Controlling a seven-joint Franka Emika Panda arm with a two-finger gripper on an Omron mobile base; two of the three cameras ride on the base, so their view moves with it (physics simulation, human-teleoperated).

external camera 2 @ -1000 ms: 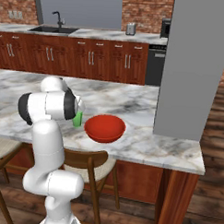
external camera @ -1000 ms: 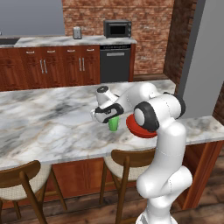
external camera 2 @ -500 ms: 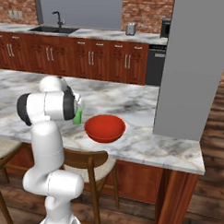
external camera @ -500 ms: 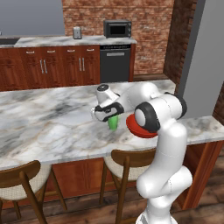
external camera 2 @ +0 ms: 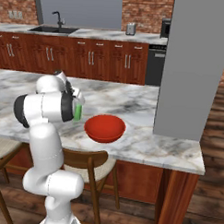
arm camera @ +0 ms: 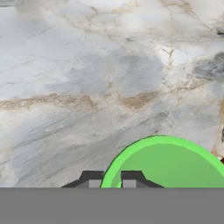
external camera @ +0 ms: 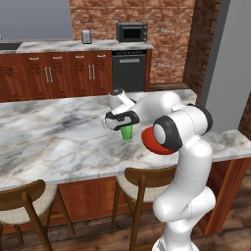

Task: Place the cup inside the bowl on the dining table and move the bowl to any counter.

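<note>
Simulated kitchen: brick back wall, reddish wood cabinets under a grey-veined marble counter (external camera: 73,45), and in front of you the long marble-topped dining table (external camera: 49,142) with wooden stools tucked under it.

The gripper (arm camera: 111,181) is clenched on the rim of the small bright-green tumbler cup (arm camera: 168,164) — in the hand view one dark fingertip sits outside the wall and one inside it, pinching the near edge, mouth facing the camera. From the left base view the cup (external camera: 127,132) hangs upright under the hand; whether its base touches the marble or is just clear of it you can't tell from here.

The wide, shallow, glossy red bowl (external camera 2: 105,128) sits on the same table, open side up, just beside the cup on the robot's right. The right base view shows the green wall of the cup (external camera 2: 78,113) near the bowl's left rim, apart from it.

That's the relation your next move turns on — the cup has to clear the rim, so likely lift, carry rightward over the bowl's centre, lower with the axis kept vertical. Rim pinch is off-centre, so watch for tilt.
</note>
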